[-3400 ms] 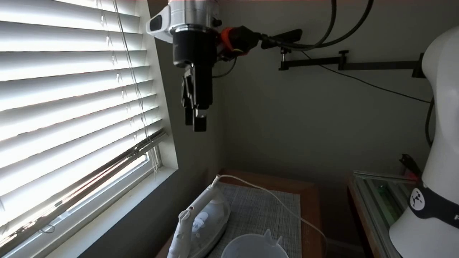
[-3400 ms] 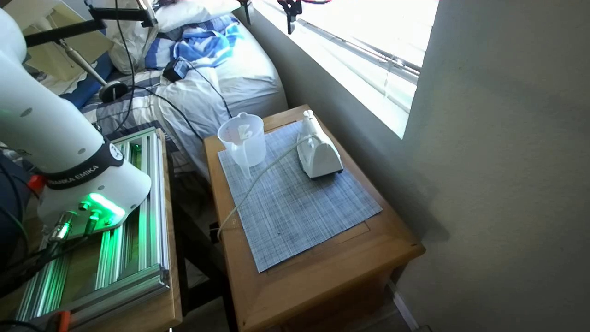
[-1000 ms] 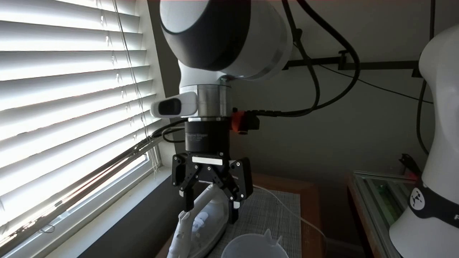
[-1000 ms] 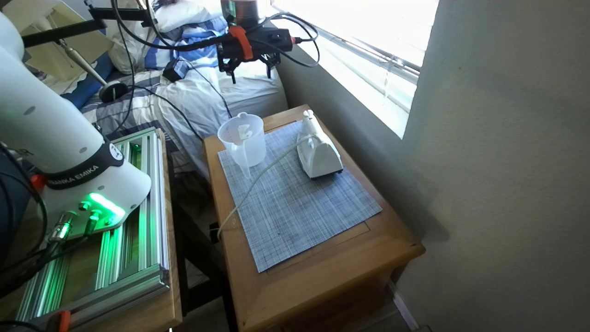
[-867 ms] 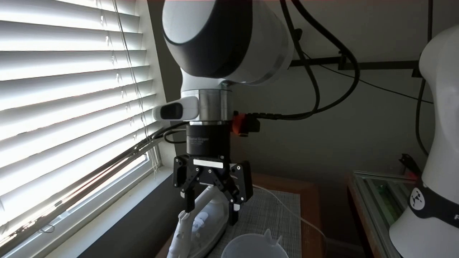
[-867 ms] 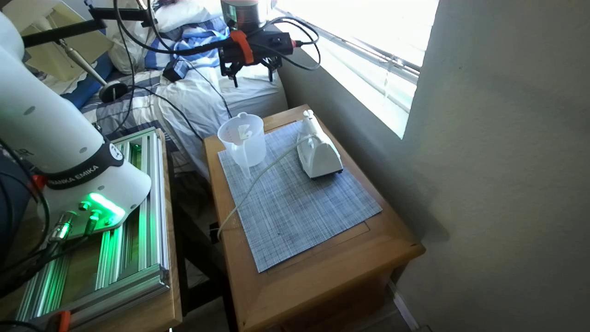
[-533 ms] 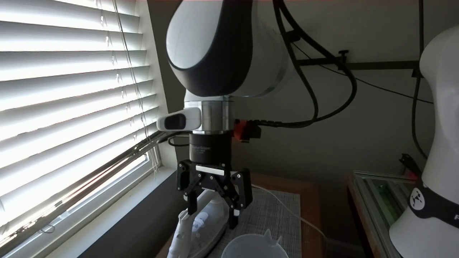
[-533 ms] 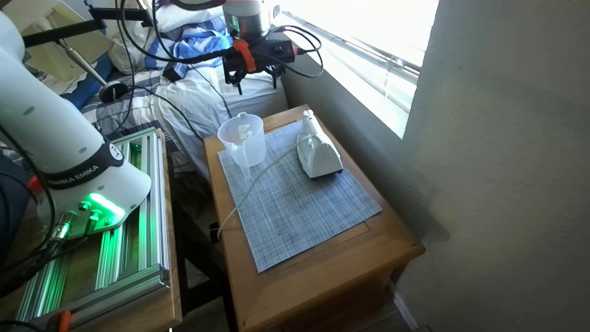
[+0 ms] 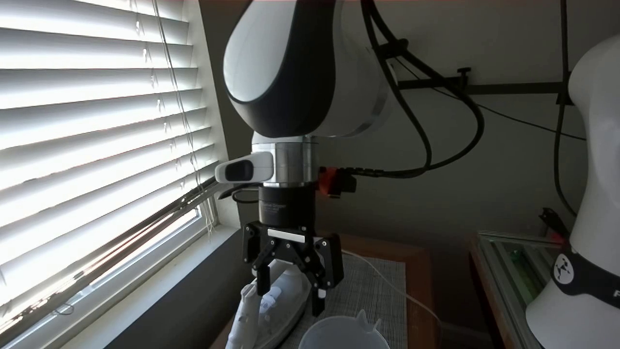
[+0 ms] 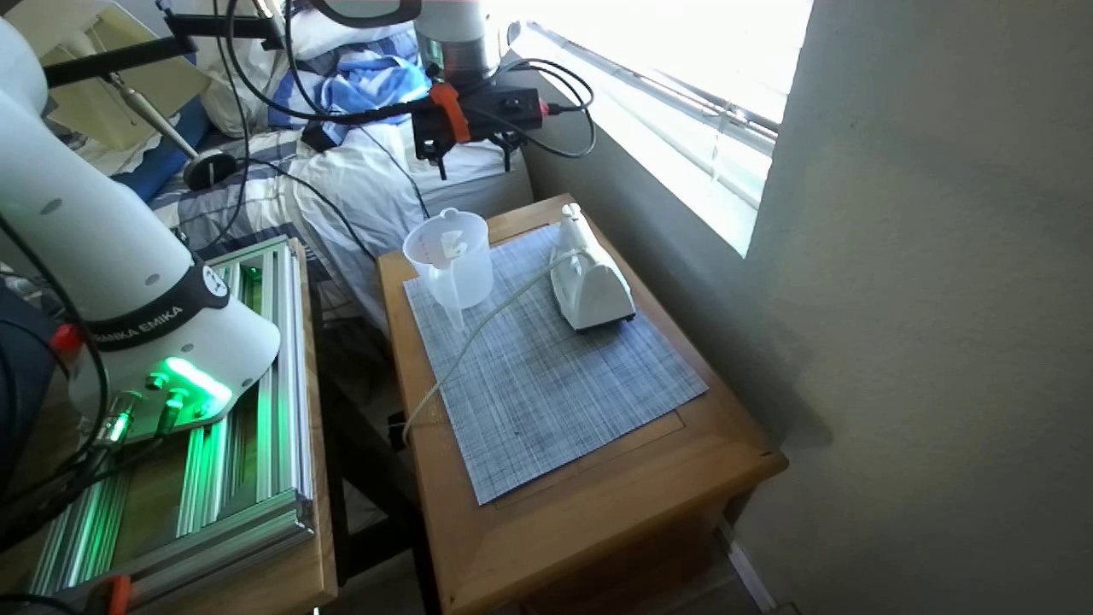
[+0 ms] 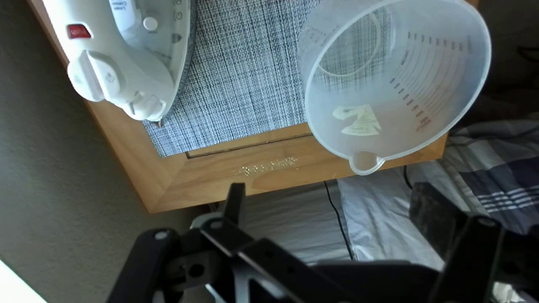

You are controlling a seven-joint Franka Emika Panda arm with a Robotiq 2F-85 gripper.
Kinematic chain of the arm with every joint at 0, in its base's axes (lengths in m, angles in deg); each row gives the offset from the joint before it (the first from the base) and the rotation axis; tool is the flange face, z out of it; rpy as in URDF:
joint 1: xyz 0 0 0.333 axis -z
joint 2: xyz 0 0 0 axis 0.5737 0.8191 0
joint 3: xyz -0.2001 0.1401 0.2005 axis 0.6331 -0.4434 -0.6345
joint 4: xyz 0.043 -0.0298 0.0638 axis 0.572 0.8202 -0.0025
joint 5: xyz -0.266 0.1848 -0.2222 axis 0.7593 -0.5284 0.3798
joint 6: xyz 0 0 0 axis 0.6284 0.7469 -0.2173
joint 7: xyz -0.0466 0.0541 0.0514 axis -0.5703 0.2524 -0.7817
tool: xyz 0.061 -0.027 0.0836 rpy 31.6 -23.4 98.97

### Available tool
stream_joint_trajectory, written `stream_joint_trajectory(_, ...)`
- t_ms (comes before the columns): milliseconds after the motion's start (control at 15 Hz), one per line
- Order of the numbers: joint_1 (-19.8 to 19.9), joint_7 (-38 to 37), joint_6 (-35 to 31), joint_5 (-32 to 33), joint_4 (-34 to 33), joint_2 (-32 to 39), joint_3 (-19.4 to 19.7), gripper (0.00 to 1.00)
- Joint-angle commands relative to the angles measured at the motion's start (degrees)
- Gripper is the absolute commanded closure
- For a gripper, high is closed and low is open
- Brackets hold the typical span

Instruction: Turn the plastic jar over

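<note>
One woven mat lies on a table near blinds.

My remote hand is black, the jar cloudy white, the iron white, the mat crosshatched blue-grey, the surface brown.

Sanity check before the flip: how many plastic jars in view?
1. The plastic jar stands upright, mouth up, on the wooden table beside the iron; all three views show the same one. The arm covers some background, so another could be hidden.
</note>
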Motion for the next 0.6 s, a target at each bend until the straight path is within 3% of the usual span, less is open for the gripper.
stream_joint_trajectory(0,1.4,-0.1,0.1,0.1,0.0,-0.1,-1.4,0.0)
stream_joint_trajectory(333,-1.1,-7.6,-5.7,6.0,1.2,3.9,-5.3,0.0)
stream_joint_trajectory(533,-2.3,-18.0,-10.2,16.3,3.3,6.2,-7.8,0.0)
